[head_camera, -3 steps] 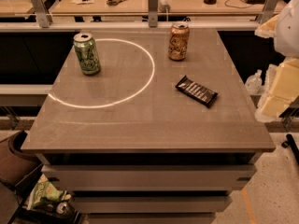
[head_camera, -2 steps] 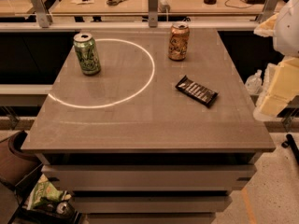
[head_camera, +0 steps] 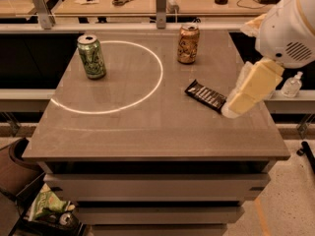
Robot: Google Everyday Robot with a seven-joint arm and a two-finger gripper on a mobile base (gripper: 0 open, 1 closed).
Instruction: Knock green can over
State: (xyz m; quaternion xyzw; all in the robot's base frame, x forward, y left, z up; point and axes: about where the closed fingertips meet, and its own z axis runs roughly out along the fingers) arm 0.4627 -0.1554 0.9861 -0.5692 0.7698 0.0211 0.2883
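One green can point(head_camera: 91, 57) stands across the table point(head_camera: 147, 132) from the fingers point(head_camera: 241, 95), spread unclear.

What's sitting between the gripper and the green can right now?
In the camera view, the dark snack bar lies just beside the gripper, over the table's right side; past it, only the white ring crosses the way to the green can.

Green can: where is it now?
Camera view: the green can stands at the table's back left, inside the white ring, brown can to its right. The pincer hangs by the snack bar.
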